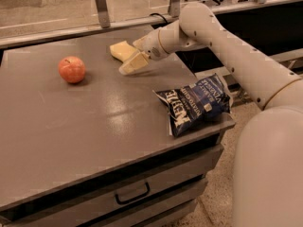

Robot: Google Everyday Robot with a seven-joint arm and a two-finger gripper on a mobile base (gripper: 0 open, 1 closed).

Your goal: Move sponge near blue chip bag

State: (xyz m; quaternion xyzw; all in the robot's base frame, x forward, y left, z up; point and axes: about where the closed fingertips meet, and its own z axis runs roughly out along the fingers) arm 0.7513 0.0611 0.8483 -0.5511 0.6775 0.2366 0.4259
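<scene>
Camera view, single entry. Table (71,136): grey cabinet top with a drawer (142,193) in its front, bearing all three loose items. Sponge (119,49): pale yellow block lying flat near the far edge of the table, well apart from its destination and not lifted. Gripper (130,56): at the sponge, reached in from the right and angled down to the table. Its jaws appear parted and not yet clamped, one pale finger (133,63) lying along the sponge's near side and the other seemingly at its far right corner. Whether either pad touches the sponge cannot be told, since finger and sponge share nearly one colour. This low, straddling pose is judged to be the approach to a grasp, the fingers set to either side so that closing would pinch the soft block across its width. Arm (227,41): white, stretched across the table's right rear corner, passing above and behind the bag without touching it. Blue chip bag (194,103): crinkled, flat on the near right corner, one end overhanging the table's right edge; free table top to its left offers room to set the sponge down. Apple (72,69): red, upright, left of the sponge, clear of the likely path.
</scene>
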